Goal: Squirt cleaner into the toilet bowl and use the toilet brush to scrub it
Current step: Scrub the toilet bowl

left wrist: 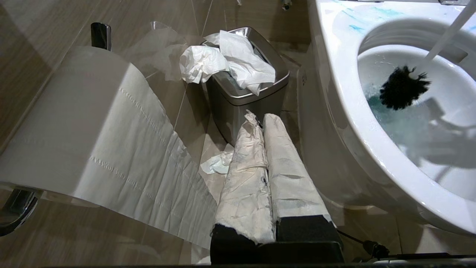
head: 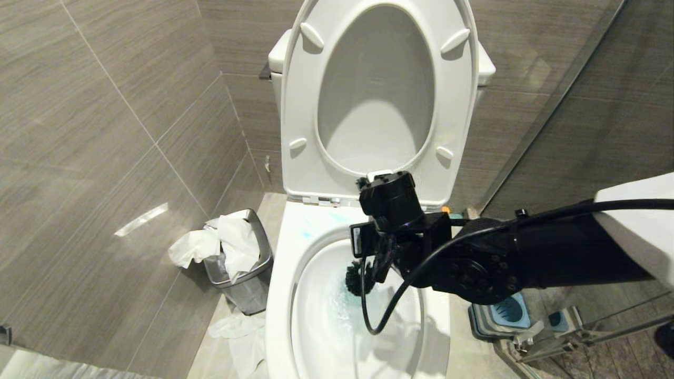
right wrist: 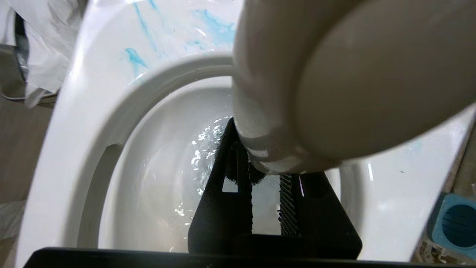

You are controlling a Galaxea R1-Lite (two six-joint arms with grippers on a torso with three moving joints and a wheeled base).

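The white toilet bowl [head: 279, 295] fills the lower middle of the head view. Pale blue cleaner [right wrist: 135, 59] streaks its back rim, and the water [left wrist: 394, 119] is tinted turquoise. My right gripper [head: 379, 252] hangs over the bowl, shut on the white handle [left wrist: 450, 33] of the toilet brush. The brush's black bristle head [head: 358, 279] is down in the bowl at the blue water. In the right wrist view the handle's rounded knob [right wrist: 353, 74] fills the upper right. My left gripper [left wrist: 262, 119], its fingers wrapped in white tape, is shut and empty, low beside the toilet.
A small steel bin [head: 242, 263] stuffed with tissue stands left of the toilet, with more tissue on the floor [head: 237, 331]. A toilet paper roll [left wrist: 93, 123] hangs close to the left arm. The grey-and-blue brush holder [head: 508, 313] sits right of the bowl. The seat [head: 379, 100] is raised.
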